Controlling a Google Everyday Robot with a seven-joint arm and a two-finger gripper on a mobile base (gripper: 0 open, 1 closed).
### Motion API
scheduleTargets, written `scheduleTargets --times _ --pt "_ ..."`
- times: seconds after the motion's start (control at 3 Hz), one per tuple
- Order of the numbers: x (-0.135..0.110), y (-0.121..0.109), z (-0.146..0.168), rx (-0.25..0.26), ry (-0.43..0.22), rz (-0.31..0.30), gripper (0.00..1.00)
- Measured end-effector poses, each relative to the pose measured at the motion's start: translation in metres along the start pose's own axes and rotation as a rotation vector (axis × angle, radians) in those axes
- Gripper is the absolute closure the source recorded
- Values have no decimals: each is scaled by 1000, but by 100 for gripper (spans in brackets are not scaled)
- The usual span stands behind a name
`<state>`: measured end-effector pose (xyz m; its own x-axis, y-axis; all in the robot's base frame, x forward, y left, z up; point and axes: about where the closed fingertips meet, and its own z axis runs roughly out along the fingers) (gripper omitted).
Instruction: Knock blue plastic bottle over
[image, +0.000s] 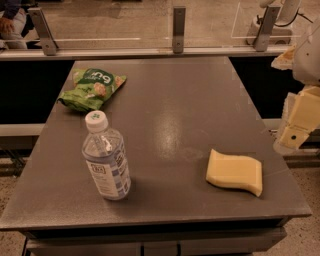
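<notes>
The blue plastic bottle (106, 160) stands upright on the grey table (190, 95), near the front left. It is clear, with a white cap and a blue-and-white label. My gripper (299, 124) shows as a cream-coloured part at the right edge of the camera view. It hangs beyond the table's right side, far from the bottle, with the whole width of the table between them. It touches nothing on the table.
A green snack bag (92, 89) lies at the back left, behind the bottle. A yellow sponge (235, 171) lies at the front right. A glass barrier on metal posts (178, 29) runs along the far edge.
</notes>
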<state>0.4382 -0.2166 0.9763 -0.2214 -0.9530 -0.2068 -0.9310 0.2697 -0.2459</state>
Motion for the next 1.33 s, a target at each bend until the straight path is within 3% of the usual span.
scheduleTargets --times 0.33,0.67,1.0,1.33 --pt "0 0 0 0 0 0 0" --pt "-25 -2 7 -5 -23 -42 0" --pt "-97 3 20 -30 -144 -154 0" --pt "-179 30 30 -74 -296 -274 0"
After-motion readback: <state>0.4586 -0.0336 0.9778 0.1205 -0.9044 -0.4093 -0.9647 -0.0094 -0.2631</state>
